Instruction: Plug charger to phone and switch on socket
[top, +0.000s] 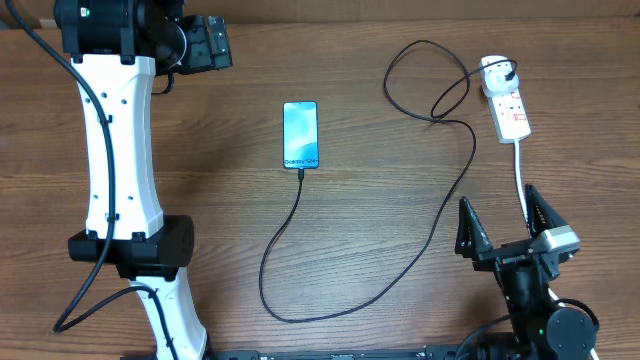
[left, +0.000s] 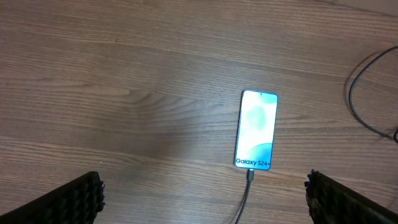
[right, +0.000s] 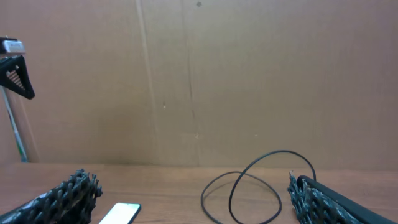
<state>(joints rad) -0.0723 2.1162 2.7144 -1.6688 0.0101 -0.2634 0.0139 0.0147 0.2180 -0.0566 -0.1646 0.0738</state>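
The phone (top: 301, 135) lies flat and face up in the middle of the table (top: 200, 190), with its "Galaxy" end towards the near side. In the left wrist view the connector tip (left: 250, 176) of the charger (top: 440, 215) sits at the phone's near edge and looks seated. From there the black cable runs near, sweeps right, climbs to a loop at far right and ends at the plug head (top: 495, 70).

The plug head sits on the far end of the socket (top: 511, 112), whose white cord (top: 521, 175) trails towards the near side. The plugging looks done, so the step in hand is probably the switch.

The right gripper (top: 503, 228) is moving at near right with its fingers spread wide and holding nothing. It is on the near side of the socket, with the white cord running between the two. The left gripper (left: 202, 186) is also spread and empty, at far left, looking down on the phone from well apart.

The right arm is the better placed. It should bring its fingers together first so that one narrow tip does the pressing. It should then come down onto the red switch marks (top: 514, 100) from above. A sideways push could slide the light block and tug the charger. It should also stay off the white cord and the cable loop. The switch's current position is too small to read.
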